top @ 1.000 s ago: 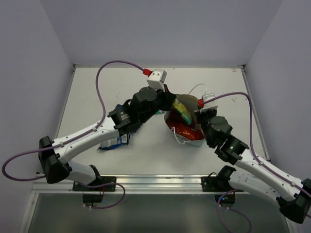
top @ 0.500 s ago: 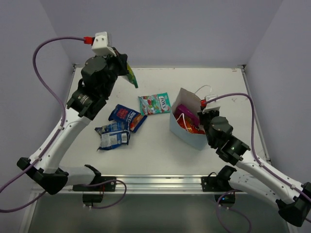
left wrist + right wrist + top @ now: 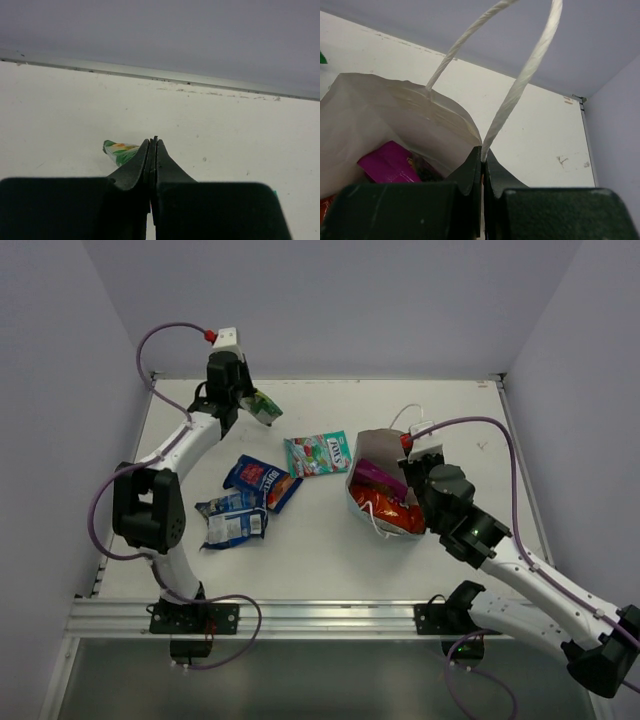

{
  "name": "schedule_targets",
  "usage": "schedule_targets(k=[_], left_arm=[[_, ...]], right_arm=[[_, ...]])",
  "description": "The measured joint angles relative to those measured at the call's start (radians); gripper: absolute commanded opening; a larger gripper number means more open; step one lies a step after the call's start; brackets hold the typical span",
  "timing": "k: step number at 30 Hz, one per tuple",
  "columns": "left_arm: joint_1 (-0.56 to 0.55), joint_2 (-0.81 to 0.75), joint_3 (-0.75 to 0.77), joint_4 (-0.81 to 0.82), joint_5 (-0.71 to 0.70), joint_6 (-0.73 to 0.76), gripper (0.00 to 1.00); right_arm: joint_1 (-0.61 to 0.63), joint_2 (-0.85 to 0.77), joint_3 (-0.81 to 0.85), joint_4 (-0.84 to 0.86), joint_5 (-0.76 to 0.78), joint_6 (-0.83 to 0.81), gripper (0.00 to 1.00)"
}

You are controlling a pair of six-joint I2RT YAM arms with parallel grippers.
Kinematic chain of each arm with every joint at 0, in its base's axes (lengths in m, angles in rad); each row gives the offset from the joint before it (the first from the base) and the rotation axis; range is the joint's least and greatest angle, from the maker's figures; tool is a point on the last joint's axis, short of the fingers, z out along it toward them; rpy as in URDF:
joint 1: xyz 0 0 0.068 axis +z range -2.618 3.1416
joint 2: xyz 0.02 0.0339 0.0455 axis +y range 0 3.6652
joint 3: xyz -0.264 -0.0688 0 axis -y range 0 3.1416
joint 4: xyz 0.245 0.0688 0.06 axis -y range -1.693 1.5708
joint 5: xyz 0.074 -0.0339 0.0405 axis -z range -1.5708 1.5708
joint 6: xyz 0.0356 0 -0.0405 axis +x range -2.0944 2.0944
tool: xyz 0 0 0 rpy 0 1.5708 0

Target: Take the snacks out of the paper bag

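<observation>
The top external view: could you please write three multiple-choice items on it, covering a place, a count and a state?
1. Where is the magenta packet? A in the paper bag; B far left; C near edge.
2. How many packets lie loose on the table? A one; B three; C five.
3. The left hand is: A open; B shut on the yellow-green packet; C shut, empty.
A: it shows in the bag's mouth. B: the teal-white packet, dark blue packet and blue-white packet. B: foil pokes out beside its closed fingers.
</observation>
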Motion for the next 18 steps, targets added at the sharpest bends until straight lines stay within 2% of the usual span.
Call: schedule_targets(k=[3,4,6,7,10,13,18], left_arm=[[0.023,0.057,-0.012,0.029,0.017,-0.009,0.24],[0.029,0.059,-0.031,0.04,0.022,-0.019,0.41],[0.039,0.047,-0.092,0.083,0.02,-0.051,0.59],[0.043,0.031,-0.137,0.091,0.013,-0.069,0.74],[0.052,-0.04,-0.293,0.091,-0.003,-0.117,0.96],[0.053,-0.142,-0.404,0.047,0.013,-0.133,1.0],[0.028,-0.353,-0.426,-0.013,0.132,-0.07,1.0]], right_arm=[[-0.011,0.024,0.011,0.003,-0.011,-0.022,0.0],[-0.016,0.029,0.012,0.006,-0.014,-0.03,0.0],[-0.021,0.035,0.012,0.018,-0.016,-0.048,0.0],[-0.023,0.036,0.012,0.023,-0.016,-0.058,0.0],[-0.024,0.047,0.019,0.039,-0.02,-0.088,0.0],[-0.024,0.065,0.041,0.045,-0.041,-0.114,0.0],[-0.024,0.069,0.06,0.068,-0.092,-0.167,0.0]])
